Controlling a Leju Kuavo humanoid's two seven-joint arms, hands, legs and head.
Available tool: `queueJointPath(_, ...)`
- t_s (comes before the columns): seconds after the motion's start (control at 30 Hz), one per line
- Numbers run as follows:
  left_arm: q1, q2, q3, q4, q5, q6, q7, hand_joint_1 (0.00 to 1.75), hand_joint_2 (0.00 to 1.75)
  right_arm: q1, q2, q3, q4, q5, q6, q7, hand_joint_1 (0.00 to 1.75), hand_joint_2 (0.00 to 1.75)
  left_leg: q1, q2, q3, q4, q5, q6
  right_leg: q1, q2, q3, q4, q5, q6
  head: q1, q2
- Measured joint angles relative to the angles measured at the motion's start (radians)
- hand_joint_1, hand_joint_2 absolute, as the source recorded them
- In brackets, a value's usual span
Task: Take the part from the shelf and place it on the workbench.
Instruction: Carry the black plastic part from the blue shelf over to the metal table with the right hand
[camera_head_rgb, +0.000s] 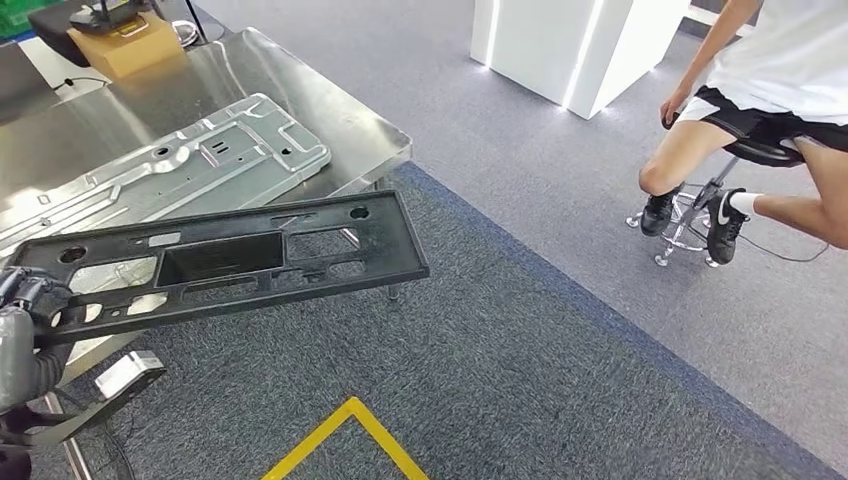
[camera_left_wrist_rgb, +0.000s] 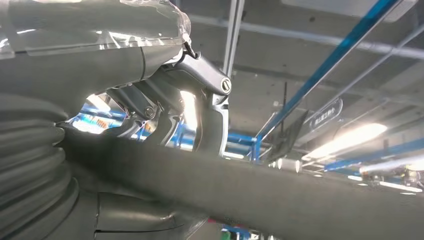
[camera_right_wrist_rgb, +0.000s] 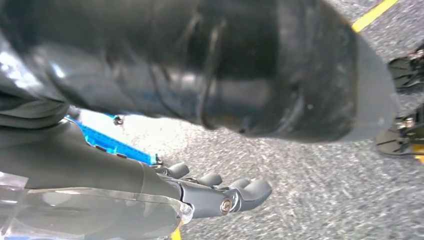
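Observation:
The part is a long black plastic frame (camera_head_rgb: 250, 255) with several cut-outs. My left hand (camera_head_rgb: 30, 320) grips it by one end at the left edge of the head view. The frame hangs level, its near half over the front edge of the steel workbench (camera_head_rgb: 300, 70) and its free end out past the bench corner above the carpet. In the left wrist view my left hand (camera_left_wrist_rgb: 150, 75) curls its fingers (camera_left_wrist_rgb: 212, 125) around the part's dark bar (camera_left_wrist_rgb: 275, 195). My right hand (camera_right_wrist_rgb: 215, 192) hangs above the floor with its fingers loosely apart, holding nothing.
A stamped silver metal panel (camera_head_rgb: 170, 165) lies on the workbench just behind the part. A cardboard box (camera_head_rgb: 125, 45) stands at the bench's far end. A person (camera_head_rgb: 760, 110) sits on a stool at the right. A white lit pillar (camera_head_rgb: 570, 45) stands behind. Yellow floor tape (camera_head_rgb: 345, 435) lies ahead.

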Motion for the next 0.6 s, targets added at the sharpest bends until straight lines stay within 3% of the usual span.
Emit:
queueJointPath(0.07,0.003,0.000,0.003,0.000,0.000,0.000,0.002,1.75,1.75,0.002,0.001,0.000,0.000,-0.002,0.000,0.000,0.00,0.00,-0.008,0.004,-0.006,-0.015,-0.003,0.016,0.002,-0.007,0.001,0.002,-0.007,0.013,0.000,0.000)
queueJointPath(0.17,0.008,0.000,0.011,-0.001,-0.001,0.000,0.000,1.75,1.75,0.004,0.001,0.000,0.000,-0.007,0.000,-0.001,0.00,0.00,-0.006,-0.011,0.003,-0.021,0.010,0.039,0.001,-0.014,-0.003,0.029,-0.036,0.027,0.000,0.000)
queueJointPath(0.2,0.009,0.000,0.014,-0.002,-0.001,0.000,0.000,1.75,1.75,0.003,0.002,0.000,0.000,-0.008,0.000,-0.001,0.00,0.00,-0.005,-0.016,0.006,-0.023,0.011,0.045,0.000,-0.013,-0.023,0.074,-0.062,0.030,0.000,0.000)
queueJointPath(0.27,0.009,0.000,0.017,-0.002,0.000,0.000,0.000,1.75,1.75,0.003,0.003,0.000,0.000,-0.010,0.000,-0.002,0.00,0.00,-0.009,-0.027,0.008,-0.024,0.009,0.054,0.000,-0.010,-0.092,0.208,-0.123,0.032,0.000,0.000)
queueJointPath(0.3,0.010,0.000,0.018,-0.002,0.000,0.000,0.000,1.75,1.75,0.003,0.004,0.000,0.000,-0.010,0.000,-0.002,0.00,0.00,-0.011,-0.034,0.009,-0.023,0.007,0.056,0.001,-0.009,-0.126,0.267,-0.140,0.031,0.000,0.000)
queueJointPath(0.33,0.011,0.000,0.018,-0.002,0.000,0.000,-0.001,1.75,1.75,0.003,0.004,0.000,0.000,-0.010,0.000,-0.002,0.00,0.00,-0.013,-0.043,0.012,-0.023,0.006,0.057,0.001,-0.008,-0.147,0.295,-0.136,0.030,0.000,0.000)
queueJointPath(0.37,0.011,0.000,0.018,-0.002,0.000,-0.001,-0.002,1.75,1.75,0.003,0.004,0.000,0.000,-0.010,0.000,-0.002,0.00,0.00,-0.015,-0.053,0.015,-0.023,0.004,0.058,0.001,-0.005,-0.148,0.283,-0.111,0.026,0.000,0.000)
queueJointPath(0.4,0.011,0.000,0.018,-0.002,-0.001,-0.001,-0.003,1.75,1.75,0.003,0.004,0.000,0.000,-0.010,0.000,-0.002,0.00,0.00,-0.016,-0.063,0.019,-0.023,0.003,0.058,0.002,0.001,-0.133,0.236,-0.071,0.021,0.000,0.000)
queueJointPath(0.47,0.010,0.000,0.018,-0.002,0.000,-0.001,-0.004,1.75,1.75,0.005,0.004,0.000,0.000,-0.011,0.000,-0.002,0.00,0.00,-0.018,-0.083,0.024,-0.022,-0.002,0.055,0.004,0.045,-0.080,0.101,0.002,0.007,0.000,0.000)
queueJointPath(0.53,0.010,0.000,0.018,-0.002,0.000,-0.002,-0.006,1.75,1.75,0.007,0.004,0.000,0.000,-0.011,0.000,-0.002,0.00,0.00,-0.017,-0.104,0.020,-0.022,-0.003,0.047,0.006,0.078,-0.050,0.026,0.023,-0.002,0.000,0.000)
queueJointPath(0.6,0.012,0.001,0.019,-0.002,0.000,-0.003,-0.008,1.75,1.75,0.007,0.004,0.000,0.000,-0.011,0.000,-0.002,0.00,0.00,-0.014,-0.127,0.016,-0.027,-0.001,0.034,0.006,0.065,-0.041,0.012,0.021,-0.005,0.000,0.000)
